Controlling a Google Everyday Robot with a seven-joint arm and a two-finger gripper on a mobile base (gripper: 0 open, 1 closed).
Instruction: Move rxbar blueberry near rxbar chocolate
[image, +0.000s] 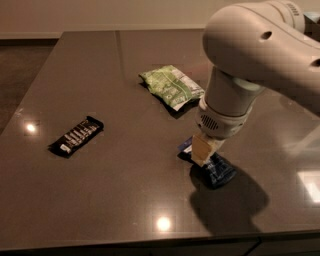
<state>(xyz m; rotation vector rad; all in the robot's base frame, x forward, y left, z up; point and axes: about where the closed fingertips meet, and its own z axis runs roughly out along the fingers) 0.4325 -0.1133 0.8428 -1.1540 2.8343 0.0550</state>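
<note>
The rxbar blueberry (216, 170), a dark blue wrapper with a light end at its left, lies at the right-centre of the dark table, partly hidden under my gripper (202, 149). The gripper points straight down and sits right on the bar's left half. I cannot tell whether it holds the bar. The rxbar chocolate (76, 136), a black wrapper with white text, lies flat at the left of the table, well apart from the blue bar.
A green-and-white bag (171, 87) lies just behind the gripper. My large white arm (260, 55) fills the upper right. The table's front edge (150, 240) is close below, and its left edge (30, 95) borders the floor.
</note>
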